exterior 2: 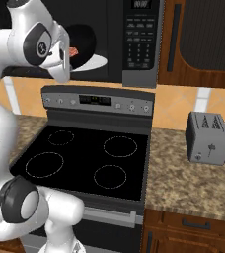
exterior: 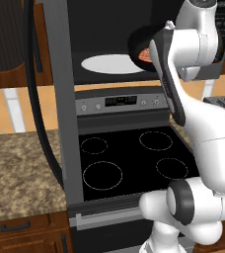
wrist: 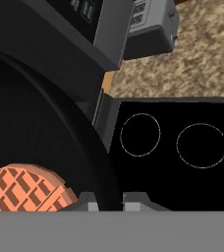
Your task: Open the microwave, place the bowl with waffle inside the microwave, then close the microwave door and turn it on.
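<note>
1. Nearest me, the robot's white base and lower arm [exterior: 203, 197] stand in front of the black-topped stove [exterior: 134, 163]. The granite desk [exterior 2: 193, 178] runs on either side, with a small grey toaster [exterior 2: 208, 137] at the right.
2. The arm reaches up and forward from there, forearm steep, wrist bent over toward the microwave [exterior 2: 134, 39] above the stove.
3. The microwave door [exterior: 60, 99] stands swung out to the left, edge-on, so the opening step looks done.
4. Step in hand, as I judge it: carrying the bowl into the cavity.
5. The gripper [wrist: 109, 202] has its tips nearly together, pinching the rim of the black bowl [wrist: 45, 123]. The waffle [wrist: 25, 189] lies inside it.
6. The bowl [exterior: 141, 47] hangs at the cavity mouth, just above the right part of the white turntable plate [exterior: 107, 63]; whether it touches is unclear.
7. Next move, I reckon: ease the bowl further in over the plate's centre, lower it level, release, and withdraw clear of the frame before closing the door.
8. Farthest right, the keypad [exterior 2: 139, 47] waits for the last step.
</note>
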Available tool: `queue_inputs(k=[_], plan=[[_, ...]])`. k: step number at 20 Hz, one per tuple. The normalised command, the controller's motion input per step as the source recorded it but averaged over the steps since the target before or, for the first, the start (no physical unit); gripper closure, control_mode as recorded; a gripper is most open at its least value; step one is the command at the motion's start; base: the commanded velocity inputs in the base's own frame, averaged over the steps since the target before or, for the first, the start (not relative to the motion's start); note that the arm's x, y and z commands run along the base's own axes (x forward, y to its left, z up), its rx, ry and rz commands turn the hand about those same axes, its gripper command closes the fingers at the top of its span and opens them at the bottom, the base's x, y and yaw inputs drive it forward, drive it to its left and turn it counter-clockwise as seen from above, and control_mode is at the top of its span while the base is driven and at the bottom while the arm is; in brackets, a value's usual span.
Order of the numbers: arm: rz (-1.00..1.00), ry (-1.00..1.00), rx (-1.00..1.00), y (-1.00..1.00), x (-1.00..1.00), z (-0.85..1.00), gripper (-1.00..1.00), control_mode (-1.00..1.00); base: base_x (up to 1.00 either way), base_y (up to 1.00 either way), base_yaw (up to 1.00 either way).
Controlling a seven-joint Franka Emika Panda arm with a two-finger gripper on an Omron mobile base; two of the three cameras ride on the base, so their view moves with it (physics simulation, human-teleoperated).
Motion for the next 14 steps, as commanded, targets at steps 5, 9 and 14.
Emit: queue_inputs(k=[5,9,14], plan=[[0.10,0.02,0.00,0.29,0.56,-0.16,1.00,-1.00,0.00,0.00,0.00],[0.10,0.06,0.02,0.01,0.62,-0.15,1.00,-1.00,0.00,0.00,0.00],[0.10,0.02,0.00,0.15,0.51,-0.26,1.00,-1.00,0.00,0.00,0.00]])
